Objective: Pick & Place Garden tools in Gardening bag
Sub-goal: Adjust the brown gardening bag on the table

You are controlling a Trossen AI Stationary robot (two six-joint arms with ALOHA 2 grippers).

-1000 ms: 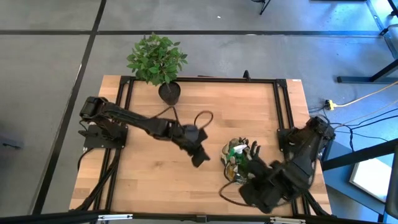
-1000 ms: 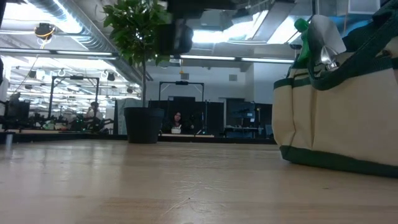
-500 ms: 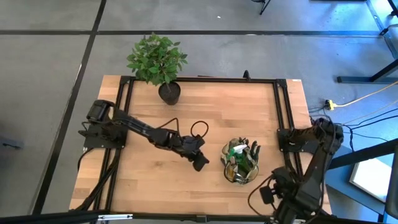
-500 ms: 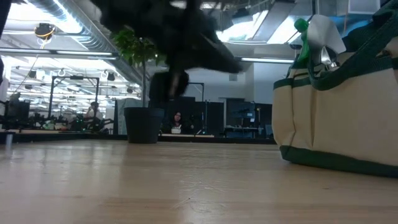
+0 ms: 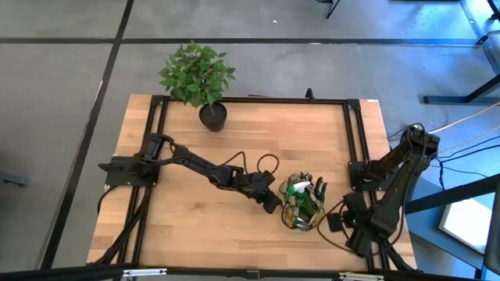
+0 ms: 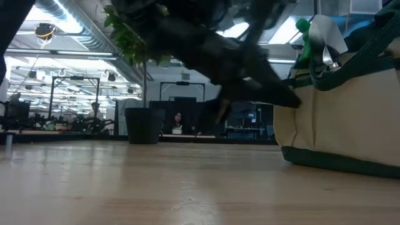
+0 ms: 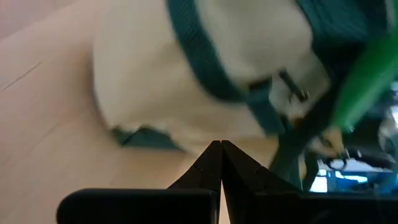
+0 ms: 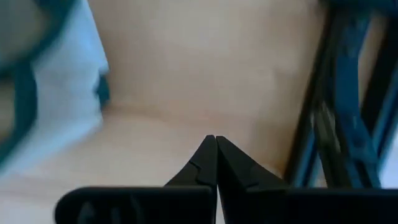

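Olive-and-tan gardening bag (image 5: 302,205) is sitting upright on the wooden table (image 5: 312,140), toward its right front part, with a green spray bottle (image 5: 298,190) and other tool handles sticking out of its top. Left arm is stretching long and low across the table from its base at the left edge, elbow nearly straight, and the left gripper (image 5: 271,200) is sitting right against the bag's left side; its fingers (image 7: 214,163) are pressed together, tips meeting, holding nothing. Low view is showing that arm slanting down toward the bag's tan wall (image 6: 337,119). Right arm is folding back over the table's right front corner, right gripper (image 5: 334,221) just beside the bag's right side, fingers (image 8: 211,163) also pinched together and empty. Potted plant (image 5: 199,78) is standing at the far edge, well apart from the bag
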